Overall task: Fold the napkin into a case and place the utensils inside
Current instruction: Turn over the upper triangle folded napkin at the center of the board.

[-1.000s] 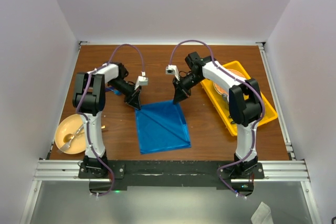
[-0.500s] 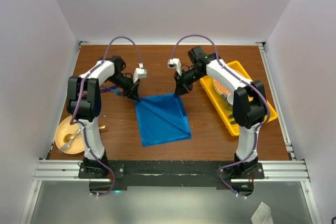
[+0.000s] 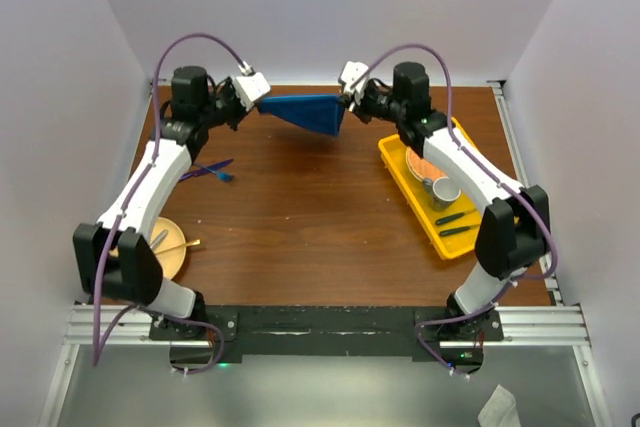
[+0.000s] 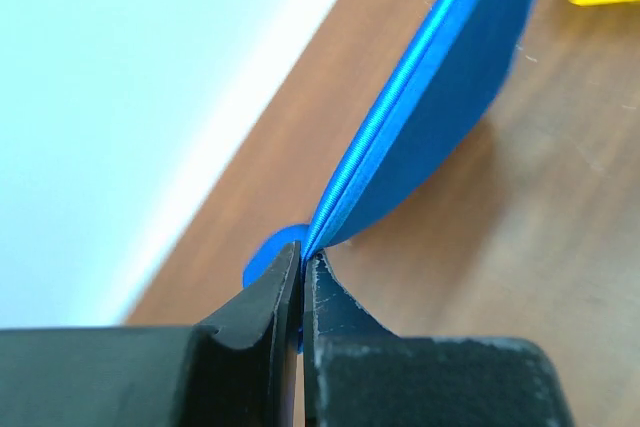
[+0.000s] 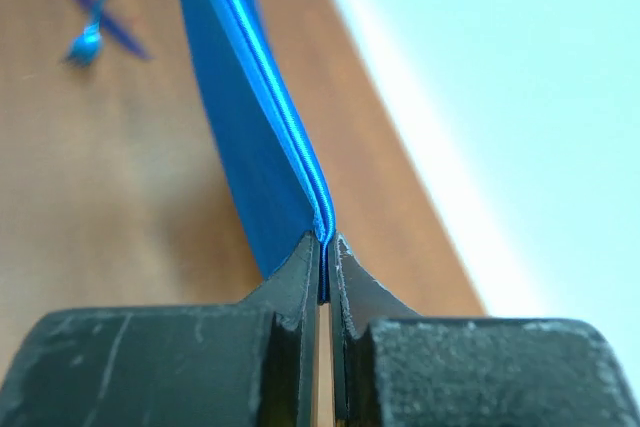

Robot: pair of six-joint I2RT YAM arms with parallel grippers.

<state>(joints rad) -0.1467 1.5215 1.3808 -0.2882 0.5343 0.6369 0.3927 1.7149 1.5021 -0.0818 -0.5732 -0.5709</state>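
The napkin hangs stretched in the air over the far side of the surface. We pinch one end in the left end effector and the other in the right end effector. The utensils lie at left.

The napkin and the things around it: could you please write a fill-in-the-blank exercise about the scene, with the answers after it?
1. The left gripper and the right gripper are both ____ on the napkin, which hangs between them above the table.
2. The utensils lie on the robot's ____ side.
3. The cup stands in the ____ tray.
Answers: shut; left; yellow.
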